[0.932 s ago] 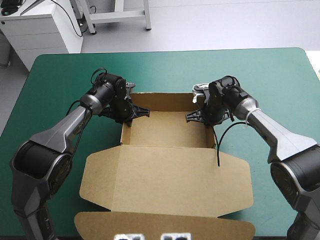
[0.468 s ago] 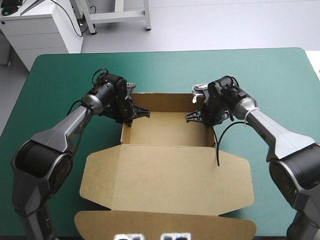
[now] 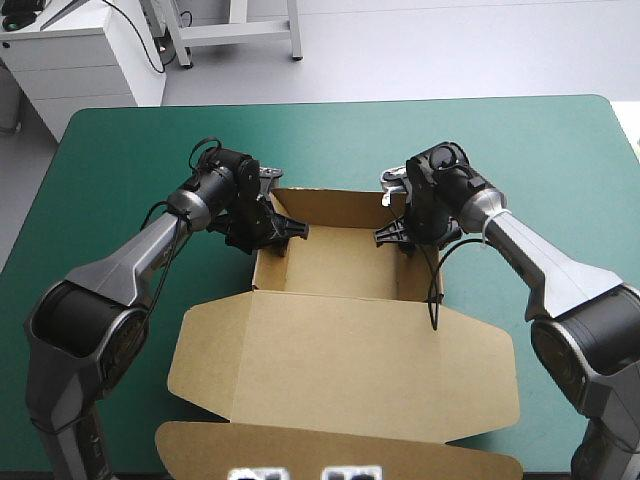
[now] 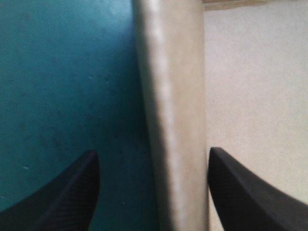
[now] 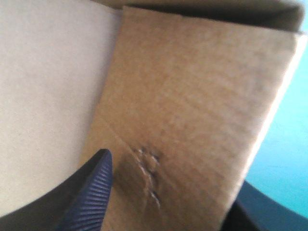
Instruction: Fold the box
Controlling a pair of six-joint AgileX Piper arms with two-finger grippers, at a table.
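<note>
Brown cut-board box point(image 3: 335, 265) is seen mid-table on the teal-green table cover point(image 3: 120, 140). It is formed as an open tray with the walls raised. The tray sits at the far end of the sheet. The wide lid panel point(image 3: 350, 345) is laid flat toward the near edge, with its end flap point(image 3: 330, 452) at the table's near edge.

Left gripper point(image 3: 272, 230), with two black fin-shaped fingers, is placed over the tray's left wall point(image 4: 173, 120) near the far-left corner. It is released, with the fingers held apart and the wall between them. The outer finger point(image 4: 62, 202) is over the cover with a gap to the wall. The inner finger point(image 4: 245, 197) is over the tray floor, right against the wall.

Right gripper point(image 3: 398, 235) is placed over the tray's right wall point(image 5: 192, 96) near the far-right corner. It is also released, fingers spread, wall between them. The inner finger point(image 5: 91, 192) is at the wall's inside face. The outer finger point(image 5: 269, 211) is on the cover side. Firm contact cannot be confirmed. A small crumpled dent point(image 5: 147, 168) is noted on the wall face, just beside the inner fingertip.
</note>
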